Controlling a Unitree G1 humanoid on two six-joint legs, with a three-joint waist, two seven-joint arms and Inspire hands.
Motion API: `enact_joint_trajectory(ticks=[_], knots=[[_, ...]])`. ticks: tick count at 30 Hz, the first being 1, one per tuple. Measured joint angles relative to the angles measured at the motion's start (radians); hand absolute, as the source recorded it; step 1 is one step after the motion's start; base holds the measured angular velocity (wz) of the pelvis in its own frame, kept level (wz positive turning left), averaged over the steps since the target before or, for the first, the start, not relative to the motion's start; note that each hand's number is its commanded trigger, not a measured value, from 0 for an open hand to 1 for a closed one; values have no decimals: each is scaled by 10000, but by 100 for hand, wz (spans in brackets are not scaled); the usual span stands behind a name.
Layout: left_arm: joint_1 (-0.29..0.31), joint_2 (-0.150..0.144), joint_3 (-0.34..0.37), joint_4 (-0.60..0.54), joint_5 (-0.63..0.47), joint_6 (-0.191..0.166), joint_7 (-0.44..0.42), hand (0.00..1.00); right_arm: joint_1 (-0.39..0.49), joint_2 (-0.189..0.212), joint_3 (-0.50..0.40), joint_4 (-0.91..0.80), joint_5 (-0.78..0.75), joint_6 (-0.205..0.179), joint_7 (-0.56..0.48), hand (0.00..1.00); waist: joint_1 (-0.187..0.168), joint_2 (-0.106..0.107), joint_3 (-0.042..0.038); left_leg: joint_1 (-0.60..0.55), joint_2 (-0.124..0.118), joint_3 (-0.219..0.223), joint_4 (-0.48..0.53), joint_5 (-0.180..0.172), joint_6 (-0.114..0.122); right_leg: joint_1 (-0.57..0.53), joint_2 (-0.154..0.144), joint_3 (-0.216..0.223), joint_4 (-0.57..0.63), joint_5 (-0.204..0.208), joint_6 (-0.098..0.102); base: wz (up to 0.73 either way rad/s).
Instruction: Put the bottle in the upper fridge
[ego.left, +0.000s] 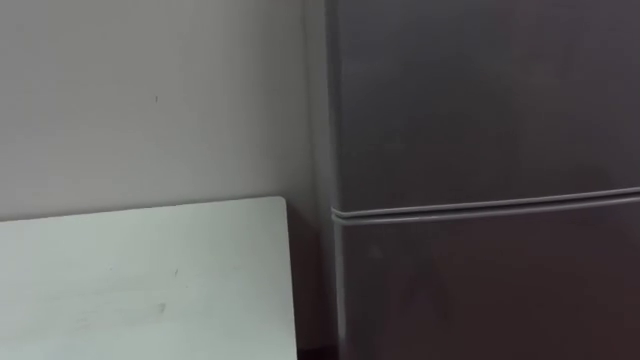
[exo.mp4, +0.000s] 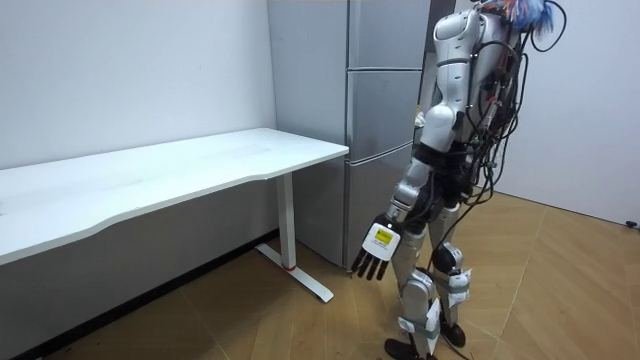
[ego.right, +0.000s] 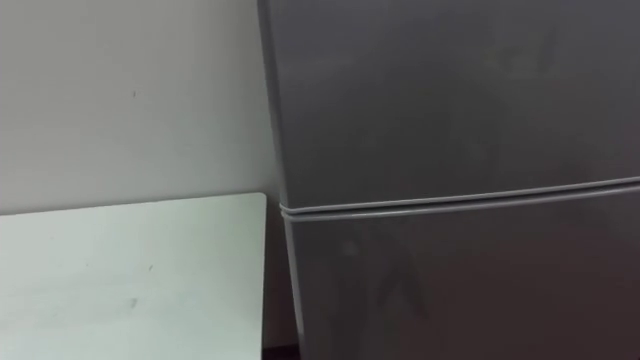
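Robot's parked right in front of the fridge (exo.mp4: 383, 110), right of centre, doors closed. Its left hand (exo.mp4: 378, 250) dangles lower centre, fingers straight and loose, empty. White table (exo.mp4: 200, 165) on the left

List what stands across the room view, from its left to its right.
White table → grey fridge → white wall behind the robot. The left hand, fingers straight, hangs in front of the fridge's lower door, so it is left out of the order.
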Motion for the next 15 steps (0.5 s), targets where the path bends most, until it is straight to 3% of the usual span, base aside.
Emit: enact_joint_trajectory(ticks=[7, 15], knots=[[-10, 1, -24, 4, 32, -22, -45, 0, -97, 6, 180, 365, -4, 91, 707, 0, 186, -28, 16, 15, -9, 17, 4, 0, 0, 34, 5, 49, -6, -1, 1, 0], [-5, 61, -51, 9, 51, -25, 13, 0, -165, -3, 333, 397, -2, 105, 995, 0, 191, -136, 98, -3, -2, 8, -7, -1, 2, 37, 8, 76, -7, -1, 0, 0]])
